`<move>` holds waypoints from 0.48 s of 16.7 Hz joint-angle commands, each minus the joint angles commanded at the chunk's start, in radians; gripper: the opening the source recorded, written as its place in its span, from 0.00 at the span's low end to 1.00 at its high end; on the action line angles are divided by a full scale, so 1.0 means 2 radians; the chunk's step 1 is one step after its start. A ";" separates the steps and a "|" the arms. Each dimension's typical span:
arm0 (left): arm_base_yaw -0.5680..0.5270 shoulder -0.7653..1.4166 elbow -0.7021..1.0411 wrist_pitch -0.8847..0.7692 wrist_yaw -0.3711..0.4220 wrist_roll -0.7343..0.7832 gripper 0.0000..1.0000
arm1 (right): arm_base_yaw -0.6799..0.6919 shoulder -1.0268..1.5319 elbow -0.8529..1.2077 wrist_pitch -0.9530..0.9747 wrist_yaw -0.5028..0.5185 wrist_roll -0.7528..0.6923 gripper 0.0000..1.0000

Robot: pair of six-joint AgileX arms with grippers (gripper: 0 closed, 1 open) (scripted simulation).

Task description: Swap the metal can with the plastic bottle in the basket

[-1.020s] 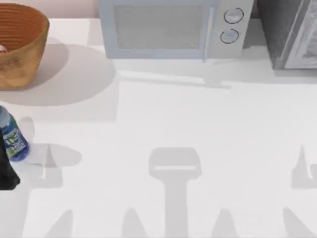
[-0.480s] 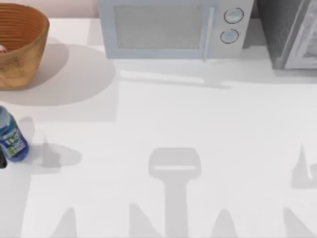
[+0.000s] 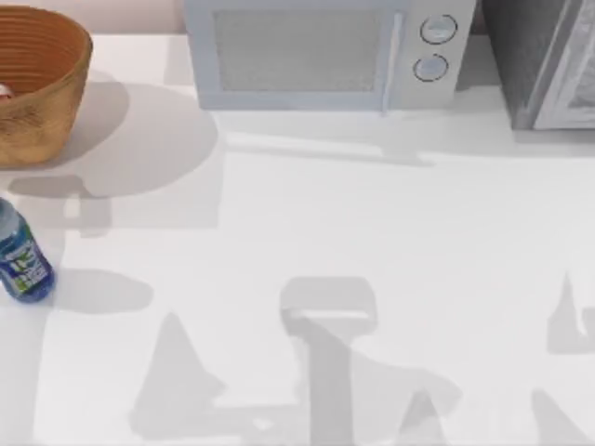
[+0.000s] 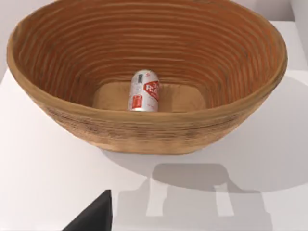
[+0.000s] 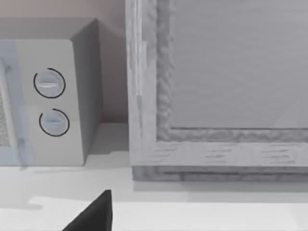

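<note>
The plastic bottle (image 3: 20, 263) stands upright on the table at the top view's left edge, below the basket (image 3: 51, 102), with nothing touching it. In the left wrist view the wicker basket (image 4: 144, 130) is close ahead. The metal can (image 4: 144, 90) lies on its side on the basket's floor, red label up. A dark fingertip (image 4: 94, 216) of my left gripper shows at that view's edge, short of the basket. Its shadow on the table has two prongs held apart. A dark corner of my right gripper (image 5: 91, 216) shows in the right wrist view.
A white microwave (image 3: 321, 51) stands along the back of the table, with a grey cabinet (image 3: 544, 60) at the back right. In the right wrist view the cabinet (image 5: 216, 96) and the microwave's dials (image 5: 50, 103) are close ahead. Arm shadows lie across the table's front.
The dark part of my left arm beside the bottle has left the top view's left edge. The bottle stays put, standing alone. Shadows at the table's front have shifted.
</note>
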 joint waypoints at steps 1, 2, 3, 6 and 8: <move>0.005 0.049 0.047 -0.024 0.006 0.004 1.00 | 0.000 0.000 0.000 0.000 0.000 0.000 1.00; 0.010 0.098 0.095 -0.048 0.013 0.008 1.00 | 0.000 0.000 0.000 0.000 0.000 0.000 1.00; 0.015 0.147 0.143 -0.071 0.019 0.012 1.00 | 0.000 0.000 0.000 0.000 0.000 0.000 1.00; 0.028 0.296 0.285 -0.142 0.040 0.025 1.00 | 0.000 0.000 0.000 0.000 0.000 0.000 1.00; 0.035 0.392 0.377 -0.187 0.054 0.034 1.00 | 0.000 0.000 0.000 0.000 0.000 0.000 1.00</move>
